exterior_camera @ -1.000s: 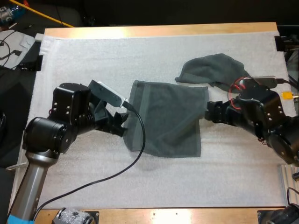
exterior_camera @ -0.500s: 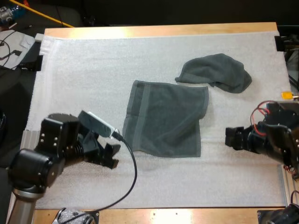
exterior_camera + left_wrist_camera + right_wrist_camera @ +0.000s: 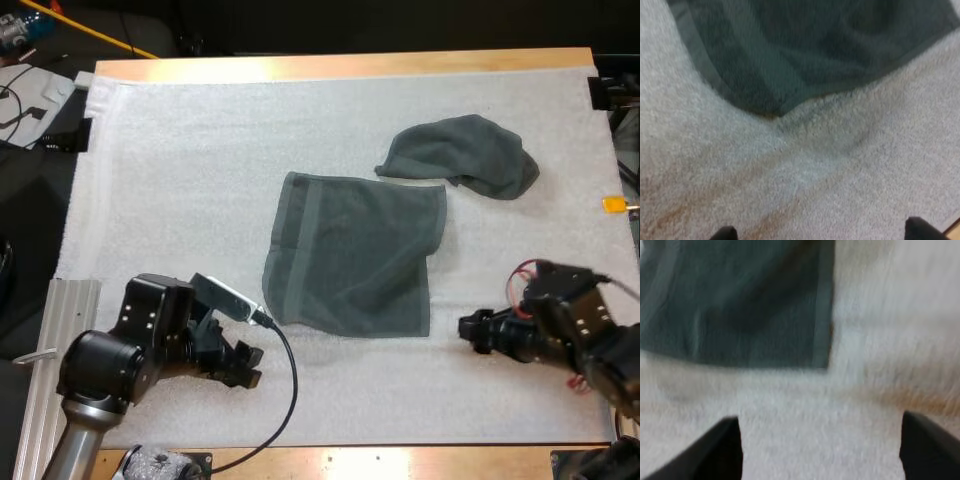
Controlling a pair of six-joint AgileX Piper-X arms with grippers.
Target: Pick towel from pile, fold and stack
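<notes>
The left gripper (image 3: 246,364) was well above the white mat (image 3: 190,150), near the spread towel's (image 3: 352,255) near-left corner but apart from it. In the left wrist view its two black fingers (image 3: 725,233) stood wide apart over bare mat, holding nothing, with that corner of the spread towel lying just ahead of them.

The spread towel, dark grey-green, lay flat and roughly square on the mat between the two grippers, its banded hem running along its left edge. The near-left corner came to a rounded point and the cloth showed a few shallow wrinkles.

The crumpled towel (image 3: 462,155) lay bunched on the mat just beyond the spread towel's far-right corner; whether the two touched could not be told.

The right gripper (image 3: 469,332) was moving well above the mat near the spread towel's near-right corner, clear of the cloth. The right wrist view showed its fingers (image 3: 722,450) spread wide over the mat, empty, facing that squared corner and its hem.

The wooden worktop (image 3: 350,65) showed as a strip beyond the mat, on the spread towel's far side.
</notes>
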